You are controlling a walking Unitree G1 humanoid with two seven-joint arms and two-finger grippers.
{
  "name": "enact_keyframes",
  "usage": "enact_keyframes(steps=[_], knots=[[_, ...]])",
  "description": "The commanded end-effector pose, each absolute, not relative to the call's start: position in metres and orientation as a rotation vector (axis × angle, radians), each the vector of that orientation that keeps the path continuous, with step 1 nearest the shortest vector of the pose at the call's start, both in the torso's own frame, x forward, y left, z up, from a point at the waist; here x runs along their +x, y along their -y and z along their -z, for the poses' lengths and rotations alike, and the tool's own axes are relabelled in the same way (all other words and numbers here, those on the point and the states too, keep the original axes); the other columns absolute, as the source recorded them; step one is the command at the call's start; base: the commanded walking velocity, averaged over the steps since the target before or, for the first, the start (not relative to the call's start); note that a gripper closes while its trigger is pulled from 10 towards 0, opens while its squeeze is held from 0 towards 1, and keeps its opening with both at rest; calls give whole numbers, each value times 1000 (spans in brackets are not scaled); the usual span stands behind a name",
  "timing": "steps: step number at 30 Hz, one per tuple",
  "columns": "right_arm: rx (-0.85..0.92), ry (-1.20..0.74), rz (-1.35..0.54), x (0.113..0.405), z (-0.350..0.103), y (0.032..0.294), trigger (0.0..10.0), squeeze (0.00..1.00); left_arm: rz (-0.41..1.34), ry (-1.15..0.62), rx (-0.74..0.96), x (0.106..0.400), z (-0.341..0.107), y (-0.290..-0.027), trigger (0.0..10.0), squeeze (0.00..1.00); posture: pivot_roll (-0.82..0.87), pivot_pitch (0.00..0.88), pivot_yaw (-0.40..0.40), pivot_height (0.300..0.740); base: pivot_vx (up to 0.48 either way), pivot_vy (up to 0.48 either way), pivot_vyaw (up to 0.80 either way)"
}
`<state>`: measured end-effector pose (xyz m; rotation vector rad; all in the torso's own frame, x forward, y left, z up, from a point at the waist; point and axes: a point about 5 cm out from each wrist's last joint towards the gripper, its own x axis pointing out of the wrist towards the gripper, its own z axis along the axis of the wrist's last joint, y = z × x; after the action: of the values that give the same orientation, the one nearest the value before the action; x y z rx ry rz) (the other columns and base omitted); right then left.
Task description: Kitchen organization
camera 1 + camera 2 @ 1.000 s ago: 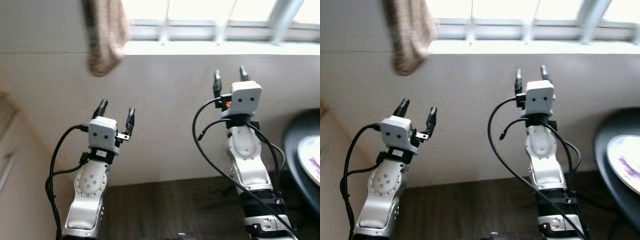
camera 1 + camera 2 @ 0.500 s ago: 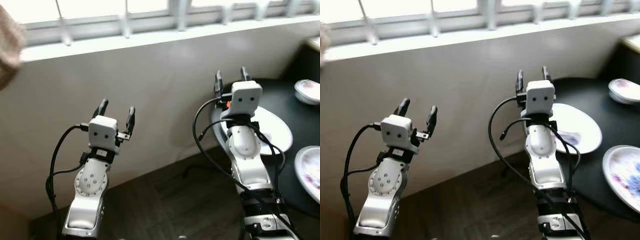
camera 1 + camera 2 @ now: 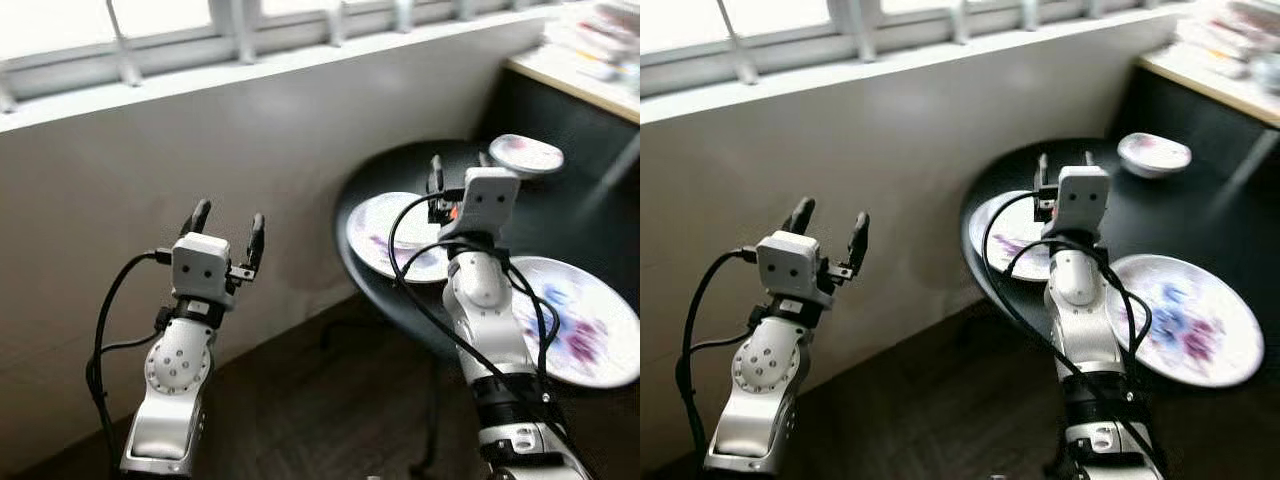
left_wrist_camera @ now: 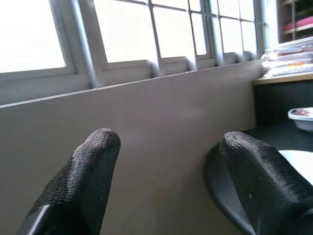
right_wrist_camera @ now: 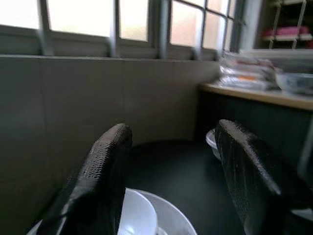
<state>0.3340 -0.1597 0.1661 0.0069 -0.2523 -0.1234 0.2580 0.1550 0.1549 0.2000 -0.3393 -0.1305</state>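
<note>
**Crockery on the round table: brittle, glossy, best taken by the rim**

Plates and bowls wait on the round black table (image 3: 1225, 190), which sits at about two o'clock from where I stand, under the pale wall below the long window (image 3: 760, 20). My right gripper (image 3: 1064, 170) is raised over the table's near side with its two black fingers spread apart and empty. Just left of it lies a white round plate with purple smears (image 3: 1005, 240), a white bowl on it. A larger white plate with blue and purple flower pattern (image 3: 1190, 320) lies at four o'clock of my right arm, overhanging the table's near edge a little. A small white bowl with a pink-marked inside (image 3: 1154, 153) stands farther back at one o'clock. My left gripper (image 3: 227, 222) is held up at ten o'clock in front of the bare wall, fingers also parted, holding nothing.

I judge all four pieces to be glazed ceramic: stiff, fairly heavy, slick and quick to chip. Flat plates give my fingers no body to close on, so I would pinch a rim. The overhanging plate looks easiest, though a nudge could tip it off.
</note>
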Motion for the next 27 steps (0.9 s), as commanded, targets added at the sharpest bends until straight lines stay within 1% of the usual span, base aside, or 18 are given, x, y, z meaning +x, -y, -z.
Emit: enact_keyframes(steps=[1, 2, 3, 5, 10, 14, 15, 17, 23, 27], knots=[[83, 202, 107, 342, -167, 156, 10000, 0, 123, 332, 211, 259, -155, -158, 10000, 0, 11, 0, -24, 740, 0, 0, 0], [124, 162, 108, 344, -163, 158, 10000, 0, 123, 331, 212, 259, -155, -158, 10000, 0, 11, 0, -24, 740, 0, 0, 0], [124, 162, 108, 344, -163, 158, 10000, 0, 123, 331, 212, 259, -155, -158, 10000, 0, 11, 0, -24, 740, 0, 0, 0], [273, 39, 117, 352, -151, 163, 10000, 0, 124, 329, 213, 259, -154, -158, 10000, 0, 10, 0, -24, 740, 0, 0, 0], [381, -63, 71, 362, -142, 164, 10000, 0, 123, 327, 214, 260, -154, -157, 10000, 0, 12, 0, -25, 740, 0, 0, 0], [504, -165, 40, 371, -135, 162, 10000, 0, 124, 324, 216, 260, -154, -157, 10000, 0, 16, 0, -27, 740, 0, 0, 0], [504, -165, 40, 371, -135, 162, 10000, 0, 124, 324, 216, 260, -154, -157, 10000, 0, 16, 0, -27, 740, 0, 0, 0], [592, -217, 57, 376, -132, 164, 10000, 0, 122, 324, 219, 260, -154, -157, 10000, 0, 21, 0, -28, 740, 0, 0, 0], [680, -261, 89, 381, -129, 165, 10000, 0, 120, 324, 221, 260, -154, -157, 10000, 0, 23, 0, -29, 740, 0, 0, 0], [772, -311, 108, 381, -124, 164, 10000, 0, 122, 322, 222, 260, -153, -157, 10000, 0, 25, 0, -27, 740, 0, 0, 0]])
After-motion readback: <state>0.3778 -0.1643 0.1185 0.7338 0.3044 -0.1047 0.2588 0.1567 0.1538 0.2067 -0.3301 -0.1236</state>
